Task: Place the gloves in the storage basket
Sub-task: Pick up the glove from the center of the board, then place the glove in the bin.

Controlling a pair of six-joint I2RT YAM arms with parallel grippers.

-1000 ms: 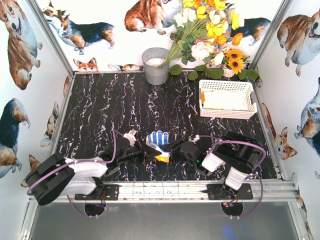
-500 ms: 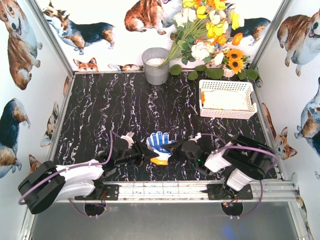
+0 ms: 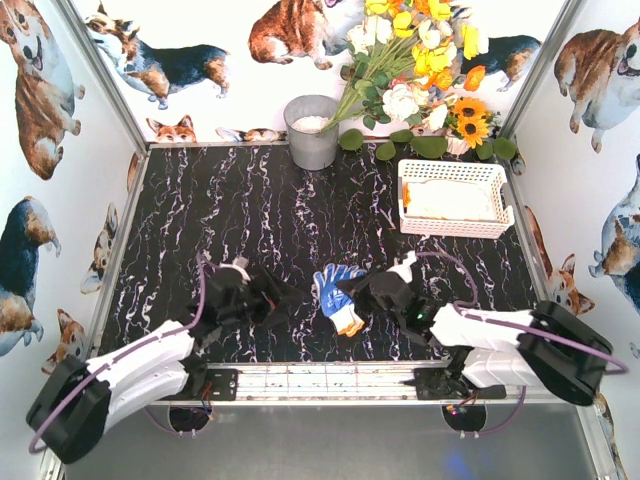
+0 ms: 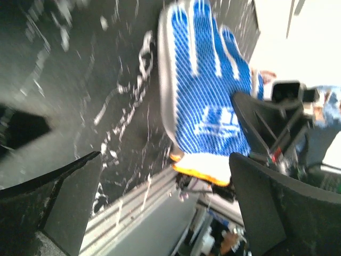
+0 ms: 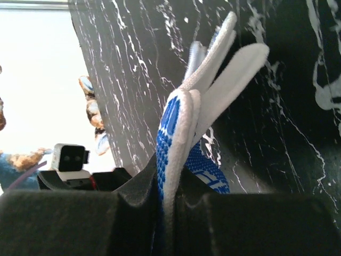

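Closest to me, the right gripper [image 3: 350, 292] is clamped on the blue-palmed glove [image 3: 335, 288]. From its own wrist camera the glove [image 5: 176, 122] stands edge-on, pinched tight between the two fingers, with its white fingers fanning out beyond them. I can't tell whether the orange cuff end touches the marbled black table [image 3: 220, 220] or hangs just above it.

Just beside it, on the other side of the glove, the left gripper [image 3: 285, 297] points at the same glove with its fingers spread wide and nothing between them. In its wrist view the glove [image 4: 208, 106] lies ahead of the parted fingers, apart from both.

So I'd judge the pick-up of this glove as done, with the carry being the step in hand. The next move calls for the right arm to lift, swing away from me and to the right, and let go over the storage basket [image 3: 455, 228]. The left arm had best hold clear so the two don't tangle.

The basket sits well apart from the glove, toward the far right of the table, with pale gloves [image 3: 448, 200] already lying inside. Beyond it, against the back wall, stand the grey metal bucket [image 3: 312, 130] and the artificial flowers [image 3: 420, 60].
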